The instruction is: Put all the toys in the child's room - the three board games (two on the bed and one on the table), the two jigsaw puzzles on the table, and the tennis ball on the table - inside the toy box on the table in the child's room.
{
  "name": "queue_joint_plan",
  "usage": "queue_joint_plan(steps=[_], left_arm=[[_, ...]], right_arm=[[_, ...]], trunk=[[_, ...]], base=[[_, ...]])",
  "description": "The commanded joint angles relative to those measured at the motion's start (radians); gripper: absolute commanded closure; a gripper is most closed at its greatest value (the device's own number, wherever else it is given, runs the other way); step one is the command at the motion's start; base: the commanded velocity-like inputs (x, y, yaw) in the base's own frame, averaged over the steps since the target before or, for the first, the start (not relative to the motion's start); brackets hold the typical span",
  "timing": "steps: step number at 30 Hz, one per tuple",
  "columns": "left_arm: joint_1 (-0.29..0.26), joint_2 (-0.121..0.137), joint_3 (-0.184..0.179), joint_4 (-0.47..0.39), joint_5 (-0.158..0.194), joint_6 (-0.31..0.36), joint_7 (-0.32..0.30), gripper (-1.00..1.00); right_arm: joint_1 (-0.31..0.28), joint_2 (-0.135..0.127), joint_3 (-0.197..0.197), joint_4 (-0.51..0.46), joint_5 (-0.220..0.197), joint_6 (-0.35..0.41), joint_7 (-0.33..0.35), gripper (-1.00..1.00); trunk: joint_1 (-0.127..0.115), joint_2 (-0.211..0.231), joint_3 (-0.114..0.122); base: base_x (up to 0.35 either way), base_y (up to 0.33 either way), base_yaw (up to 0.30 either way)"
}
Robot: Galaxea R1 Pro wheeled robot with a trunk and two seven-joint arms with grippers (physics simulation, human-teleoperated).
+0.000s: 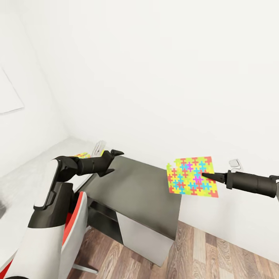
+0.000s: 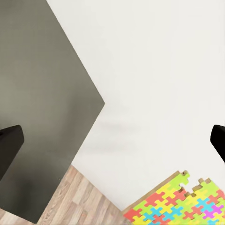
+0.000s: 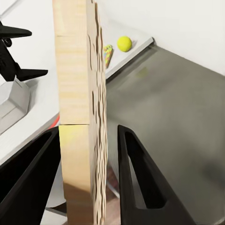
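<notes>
right end effector [image 1: 204, 176] clamped on jigsaw puzzle [image 1: 190, 176]; left end effector [image 1: 113, 156] apart over dark cabinet.

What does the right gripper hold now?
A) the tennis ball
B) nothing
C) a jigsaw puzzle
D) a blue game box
C: the right gripper is shut on the jigsaw puzzle, held in the air past the dark cabinet; the tennis ball lies on the table.

Dark grey cabinet [image 1: 143, 193] by white wall, red chair [image 1: 73, 228] nr it.
</notes>
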Motion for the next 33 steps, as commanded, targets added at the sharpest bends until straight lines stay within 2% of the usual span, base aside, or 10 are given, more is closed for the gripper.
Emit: queue_joint_plan(steps=[1,5,8,13,18,19,27,33], left_arm=[[0.0,0.001,0.001,-0.001,0.008,0.008,0.007,-1.0],[0.005,0.004,0.002,-0.001,0.008,0.019,-0.023,-1.0],[0.022,0.009,0.004,-0.001,0.008,0.023,-0.075,-1.0],[0.039,0.039,0.004,-0.001,0.009,0.025,-0.153,-1.0],[0.046,0.05,0.008,-0.001,0.009,0.024,-0.173,-1.0],[0.055,0.054,0.026,-0.001,0.009,0.024,-0.182,-1.0],[0.073,0.055,0.041,-0.001,0.01,0.024,-0.188,-1.0],[0.075,0.054,0.044,-0.001,0.01,0.024,-0.188,-1.0]], right_arm=[[-0.001,0.0,-0.001,-0.001,0.003,0.003,0.004,1.0],[0.008,0.0,-0.002,-0.008,0.003,0.003,0.004,1.0],[0.021,-0.001,-0.005,-0.012,0.001,0.003,0.005,1.0],[0.027,-0.001,-0.007,-0.014,-0.001,0.003,0.006,1.0],[0.029,-0.002,-0.008,-0.014,-0.001,0.003,0.006,1.0],[0.03,-0.001,-0.008,-0.014,-0.001,0.003,0.006,1.0],[0.03,-0.002,-0.009,-0.014,-0.002,0.003,0.006,1.0],[0.03,-0.002,-0.009,-0.014,0.0,0.003,0.006,1.0]], trunk=[[0.0,-0.001,0.0],[0.0,-0.001,0.007],[0.0,-0.001,0.012],[0.0,-0.001,0.02],[0.0,-0.001,0.028],[0.0,-0.001,0.03],[0.0,-0.001,0.043],[0.0,-0.001,0.053]], base=[[0.0,0.0,0.0],[0.0,0.0,0.0],[0.0,0.0,0.0],[0.0,0.0,0.0],[0.0,0.0,0.0],[0.0,0.0,0.0],[-0.004,0.0,0.0],[-0.192,0.019,0.0]])
